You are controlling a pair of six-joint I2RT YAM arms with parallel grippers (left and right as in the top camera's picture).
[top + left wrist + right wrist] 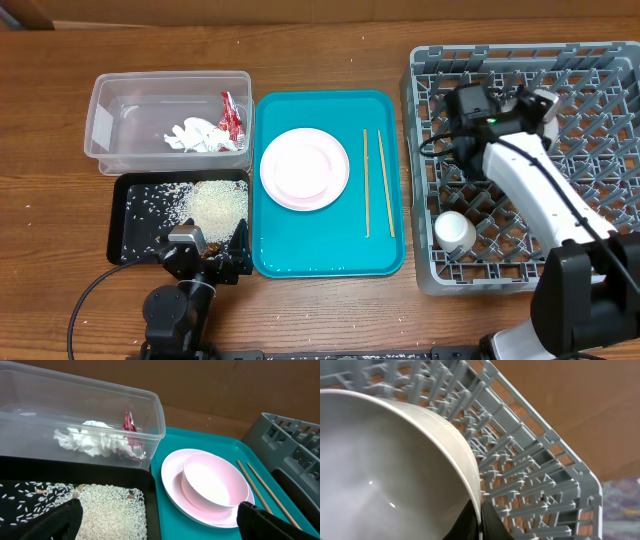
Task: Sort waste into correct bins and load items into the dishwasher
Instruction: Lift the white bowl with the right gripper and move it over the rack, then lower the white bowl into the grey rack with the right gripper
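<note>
Over the grey dish rack [530, 475], my right gripper [480, 510] is pinched fully together on the thin rim of the pale bowl [385, 470], which sits just above the pegs. I judge the bowl light, stiff and glossy, so this edge pinch could let it swivel or slip; a deeper bite on the rim would steady it. Well left of the rack, my left gripper [160, 507] is spread wide, holding nothing.

Napkin [95, 440] and wrapper [128, 422] in clear tub [158, 412], rice [112, 507] in black tray [20, 491], plate [172, 474] on teal tray [170, 522].
</note>
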